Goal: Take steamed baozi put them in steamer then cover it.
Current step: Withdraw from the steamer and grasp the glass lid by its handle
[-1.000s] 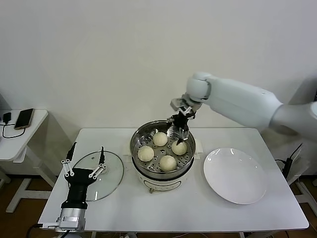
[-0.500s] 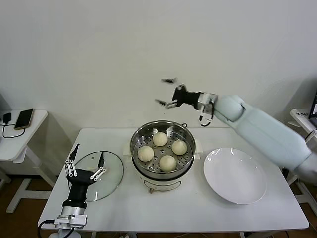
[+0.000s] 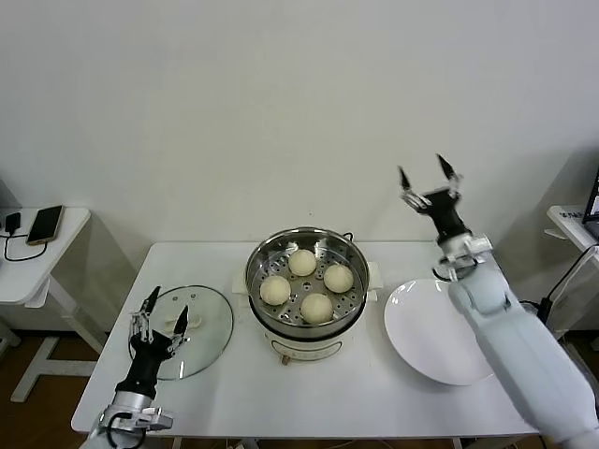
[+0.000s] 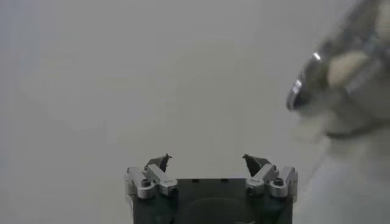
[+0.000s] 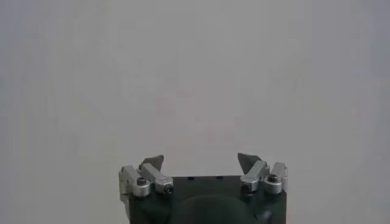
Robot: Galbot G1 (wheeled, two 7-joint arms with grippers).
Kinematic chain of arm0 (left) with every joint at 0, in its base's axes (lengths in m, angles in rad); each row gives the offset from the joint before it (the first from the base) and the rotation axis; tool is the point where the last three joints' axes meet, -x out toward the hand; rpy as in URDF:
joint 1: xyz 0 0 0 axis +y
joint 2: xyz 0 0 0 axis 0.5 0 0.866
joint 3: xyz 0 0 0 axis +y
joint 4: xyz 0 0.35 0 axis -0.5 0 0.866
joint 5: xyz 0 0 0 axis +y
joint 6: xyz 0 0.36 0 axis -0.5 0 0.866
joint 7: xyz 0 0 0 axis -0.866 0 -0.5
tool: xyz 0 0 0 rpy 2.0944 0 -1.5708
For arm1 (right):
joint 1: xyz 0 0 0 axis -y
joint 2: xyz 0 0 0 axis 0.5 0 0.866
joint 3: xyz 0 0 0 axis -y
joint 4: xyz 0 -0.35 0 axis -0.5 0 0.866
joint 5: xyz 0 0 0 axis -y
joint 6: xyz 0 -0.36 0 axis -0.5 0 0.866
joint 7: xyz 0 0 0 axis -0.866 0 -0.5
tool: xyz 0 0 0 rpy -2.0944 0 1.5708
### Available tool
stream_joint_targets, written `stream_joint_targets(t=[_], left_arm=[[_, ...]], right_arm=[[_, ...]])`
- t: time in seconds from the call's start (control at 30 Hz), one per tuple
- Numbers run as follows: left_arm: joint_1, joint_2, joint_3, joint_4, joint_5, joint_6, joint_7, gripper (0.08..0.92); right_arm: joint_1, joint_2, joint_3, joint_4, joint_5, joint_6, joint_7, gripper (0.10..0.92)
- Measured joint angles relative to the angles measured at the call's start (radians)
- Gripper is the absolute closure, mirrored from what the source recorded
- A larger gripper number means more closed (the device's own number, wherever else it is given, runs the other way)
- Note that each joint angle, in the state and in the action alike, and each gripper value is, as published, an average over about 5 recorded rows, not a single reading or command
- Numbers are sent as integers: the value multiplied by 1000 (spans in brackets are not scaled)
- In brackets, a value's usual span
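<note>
- Far left, off the main table: a phone (image 3: 46,224) with its cable on a small side table (image 3: 70,224), well apart from the work and no part of the task.
- Left gripper (image 3: 161,308) at the near-left, jaws spread and empty, poised over the near edge of the glass lid (image 3: 187,329); likely placed there to take the lid next.
- Glass lid lying flat on the white table (image 3: 374,393), just left of the steamer (image 3: 307,281); set close by so that covering needs only a short carry. White bar handle visible on top.
- Steamer at the table's centre, uncovered, on its white base; four baozi (image 3: 302,262) spread apart on the perforated tray, none touching another. Loading judged done; covering not yet done.
- White plate (image 3: 440,332) right of the steamer, bare, probably where the buns came from.
- Right gripper (image 3: 428,176) raised high at the far right, above the plate's far edge, fingers wide apart and holding nothing; right wrist view shows only blank wall past its tips. Held up and out, presumably to leave the pot's top free for the lid.
</note>
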Motion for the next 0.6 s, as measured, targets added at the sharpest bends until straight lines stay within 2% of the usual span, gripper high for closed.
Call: stream_joint_targets(t=[0.27, 0.6], left_arm=[[-28, 5, 7, 130, 184, 35, 7, 177], [-96, -2, 20, 265, 271, 63, -28, 177]], right_arm=[[-241, 63, 193, 54, -20, 16, 48, 203], [-384, 111, 289, 72, -40, 25, 70, 203]])
